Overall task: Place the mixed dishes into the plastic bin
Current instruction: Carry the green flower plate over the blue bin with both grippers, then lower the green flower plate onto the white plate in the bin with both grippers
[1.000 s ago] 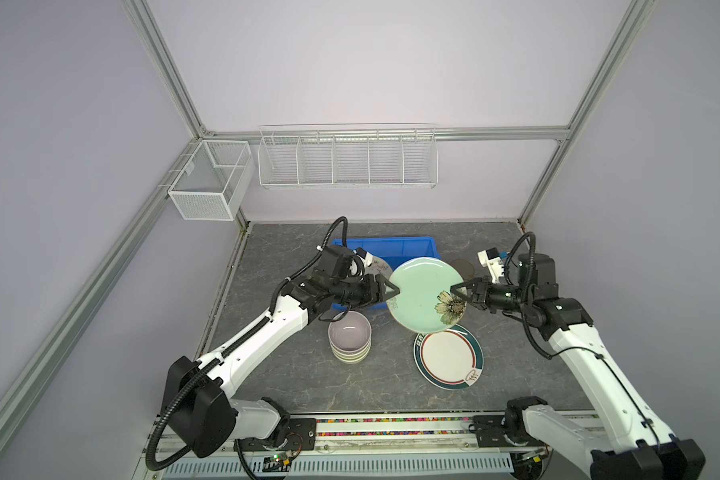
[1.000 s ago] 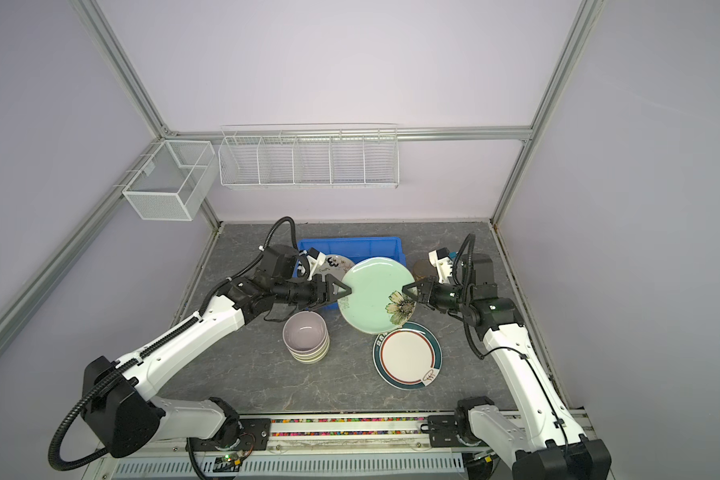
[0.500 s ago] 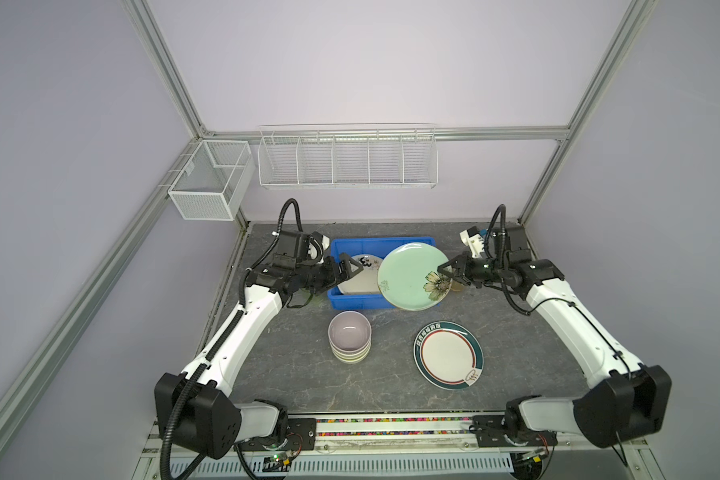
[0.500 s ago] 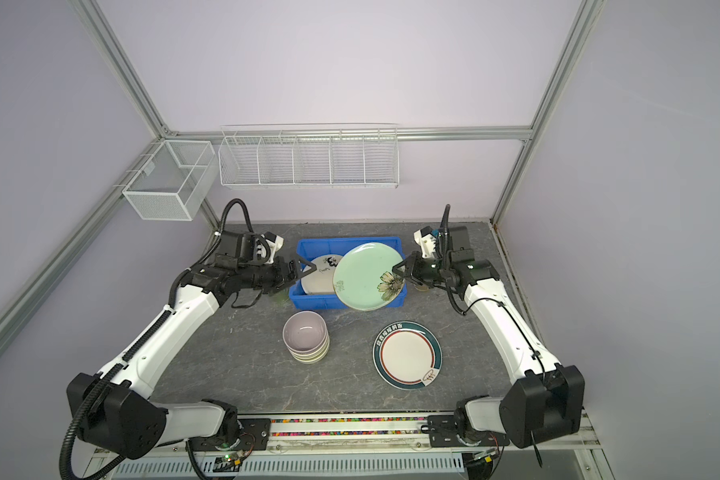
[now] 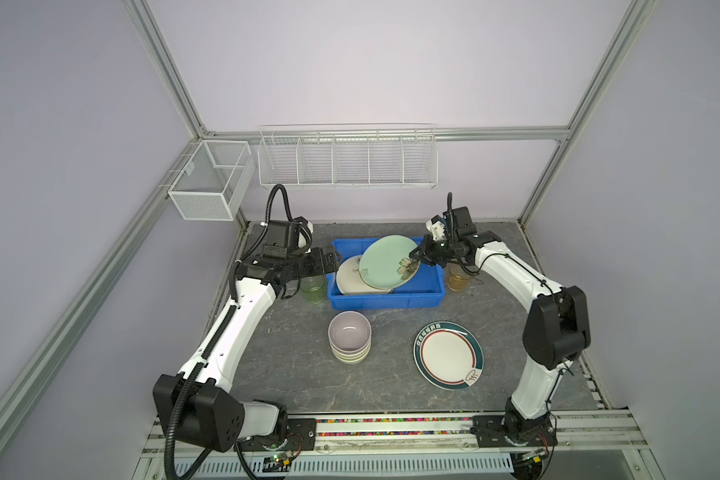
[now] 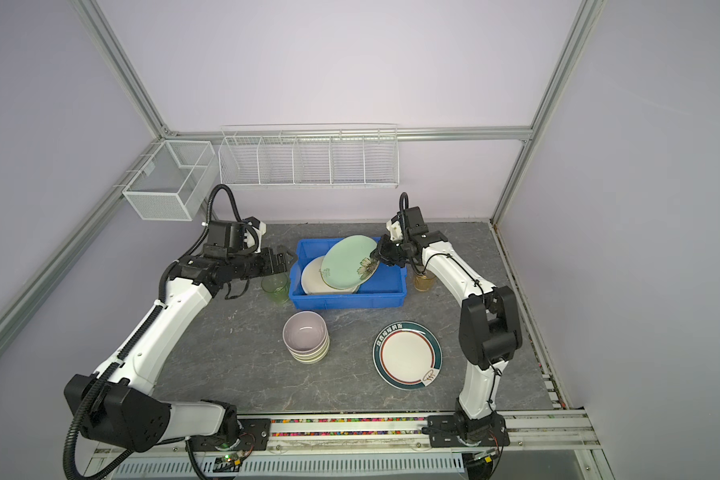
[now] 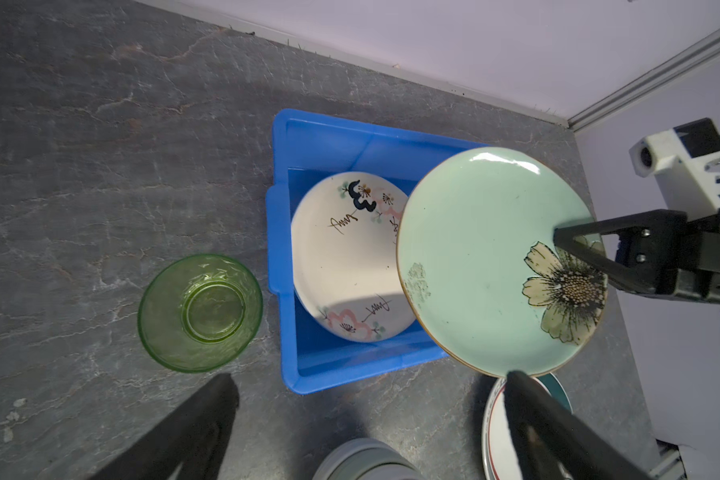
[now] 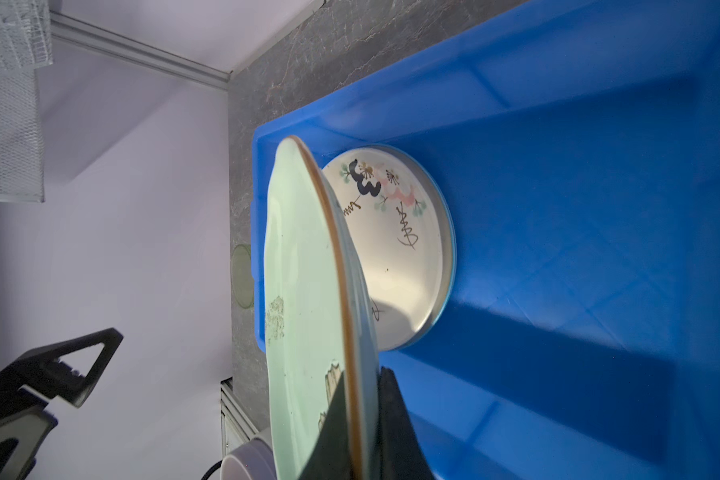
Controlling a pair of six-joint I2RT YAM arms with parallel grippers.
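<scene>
So far a cream-topped stack of plates lies in the bin (image 5: 387, 300), and the right gripper (image 5: 417, 258) pinches the rim of the green plate (image 5: 385, 262), tilted over it. The left gripper (image 5: 331, 262) hangs spread wide and empty beside the bin, while the bowls (image 5: 349, 336), rimmed plate (image 5: 447, 355), green cup (image 5: 312, 289) and amber cup (image 5: 458, 283) wait on the counter (image 5: 292, 365).

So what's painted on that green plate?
The pale green plate bears a cream flower; left wrist view.

Robotics lab test cell: framed in aluminium profiles (image 5: 168, 68), walled with plain lilac panels (image 5: 350, 62), hung with white wire baskets (image 5: 346, 160), fitted with two rail-mounted robot arms (image 5: 233, 328).
</scene>
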